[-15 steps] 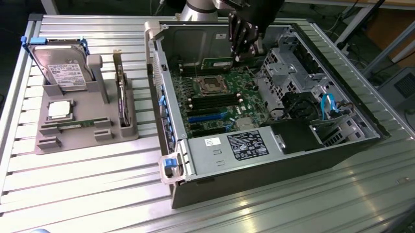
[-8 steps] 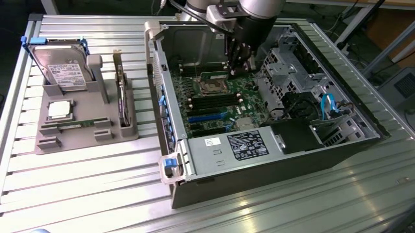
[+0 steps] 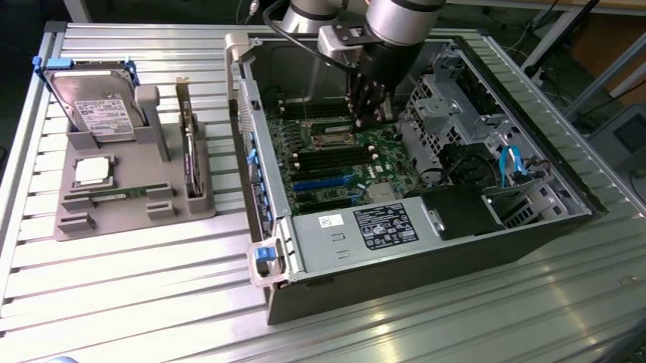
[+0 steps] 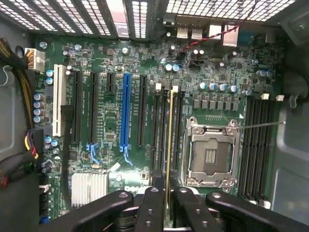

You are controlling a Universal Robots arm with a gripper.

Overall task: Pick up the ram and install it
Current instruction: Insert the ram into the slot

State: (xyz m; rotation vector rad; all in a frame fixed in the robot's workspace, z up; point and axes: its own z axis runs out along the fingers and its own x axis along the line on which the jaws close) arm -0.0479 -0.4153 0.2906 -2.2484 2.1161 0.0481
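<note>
Jaws of the gripper (image 4: 169,205) pinch the ram (image 4: 169,140) edgewise above the motherboard (image 4: 110,150); it looks light, stiff and fragile, best held by its edges.

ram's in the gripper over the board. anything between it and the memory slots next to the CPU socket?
Nothing visible. The gripper holds the ram edge-on right above the memory slots beside the CPU socket. The slots under it look empty, with no cable crossing them.
</note>
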